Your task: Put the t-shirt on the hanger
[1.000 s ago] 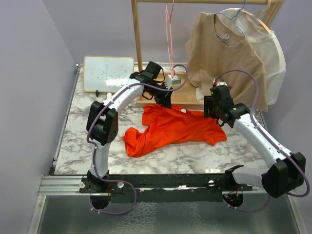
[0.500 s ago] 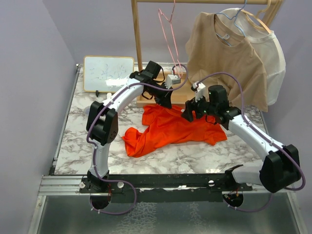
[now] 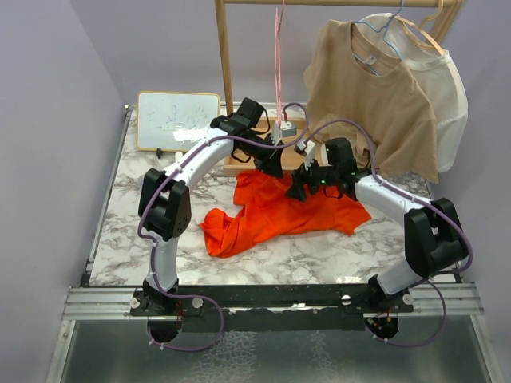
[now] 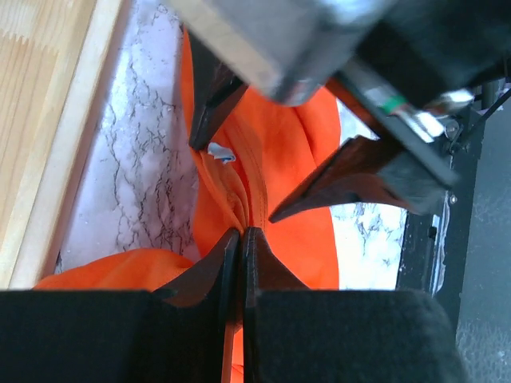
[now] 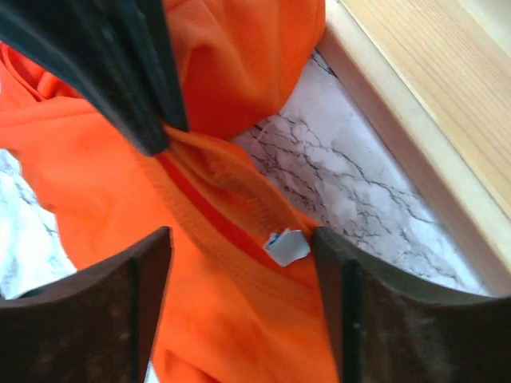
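Observation:
The orange-red t-shirt lies crumpled on the marble table. My left gripper is shut on a fold of its collar at the shirt's far edge; its fingertips are pressed together on the cloth. My right gripper is open and low over the same collar. Its fingers stand either side of the neckband and the small white tag. The pink wire hanger hangs edge-on from the wooden rail, above and behind both grippers.
A tan t-shirt on a light-blue hanger and a white t-shirt hang at the back right. The rack's wooden base and post stand just behind the grippers. A whiteboard lies at the back left.
My right arm has swung left from the shirt's right edge to the collar beside my left gripper. The pink hanger swung out and back to edge-on. My left gripper has not moved.

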`<state>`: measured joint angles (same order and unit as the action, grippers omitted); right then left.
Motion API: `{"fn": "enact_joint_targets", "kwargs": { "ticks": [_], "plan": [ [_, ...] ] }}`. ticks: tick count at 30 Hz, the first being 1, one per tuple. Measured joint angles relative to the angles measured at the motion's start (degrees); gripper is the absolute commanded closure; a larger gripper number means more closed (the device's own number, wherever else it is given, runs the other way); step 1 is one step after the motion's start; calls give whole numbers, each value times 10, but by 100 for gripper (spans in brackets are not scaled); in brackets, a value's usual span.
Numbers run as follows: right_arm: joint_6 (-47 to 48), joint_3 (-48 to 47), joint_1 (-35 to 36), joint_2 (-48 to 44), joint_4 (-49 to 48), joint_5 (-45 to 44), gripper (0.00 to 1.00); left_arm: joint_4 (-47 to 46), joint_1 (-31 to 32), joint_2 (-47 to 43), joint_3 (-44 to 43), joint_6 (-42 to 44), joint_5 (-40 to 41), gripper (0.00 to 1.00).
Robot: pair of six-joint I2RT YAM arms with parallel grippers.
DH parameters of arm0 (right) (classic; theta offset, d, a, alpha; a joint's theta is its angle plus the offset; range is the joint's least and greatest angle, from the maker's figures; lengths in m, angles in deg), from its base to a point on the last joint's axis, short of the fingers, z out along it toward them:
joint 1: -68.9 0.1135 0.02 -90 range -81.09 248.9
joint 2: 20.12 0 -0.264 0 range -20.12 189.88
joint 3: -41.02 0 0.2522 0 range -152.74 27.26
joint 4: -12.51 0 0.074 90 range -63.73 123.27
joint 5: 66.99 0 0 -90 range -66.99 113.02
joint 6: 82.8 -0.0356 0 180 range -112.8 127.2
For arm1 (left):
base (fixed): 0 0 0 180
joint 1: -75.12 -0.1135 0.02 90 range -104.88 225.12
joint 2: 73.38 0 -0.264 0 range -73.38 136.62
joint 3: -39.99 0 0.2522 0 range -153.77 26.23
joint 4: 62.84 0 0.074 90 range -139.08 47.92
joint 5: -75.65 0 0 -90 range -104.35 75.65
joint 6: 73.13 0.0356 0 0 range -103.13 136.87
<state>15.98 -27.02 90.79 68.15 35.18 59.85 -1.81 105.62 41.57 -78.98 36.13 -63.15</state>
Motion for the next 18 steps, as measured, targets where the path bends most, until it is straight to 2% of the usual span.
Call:
{"fn": "enact_joint_targets", "kwargs": {
  "ticks": [2, 3, 7, 8, 11, 16, 18],
  "plan": [
    [5, 0, 0, 9, -4, -6, 83, 0, 0, -2, 0, 0, -3, 100],
    [7, 0, 0, 11, -6, -12, 96, 0, 1, -3, 0, 0, -5, 100],
    [11, 5, 0, 7, -22, -34, 99, -1, 2, -6, 2, 0, -9, 100],
    [12, 9, 0, 2, -25, -38, 99, -1, 2, -7, 3, 2, -9, 94],
    [16, 31, 0, -28, -26, -48, 99, -3, 3, -17, 20, 21, -7, 63],
    [24, 70, 0, -85, -23, -62, 99, -6, -6, -51, 81, 81, 0, 37],
    [26, 84, 0, -101, -18, -62, 99, -7, -13, -61, 101, 112, 3, 30]
  ]
}}
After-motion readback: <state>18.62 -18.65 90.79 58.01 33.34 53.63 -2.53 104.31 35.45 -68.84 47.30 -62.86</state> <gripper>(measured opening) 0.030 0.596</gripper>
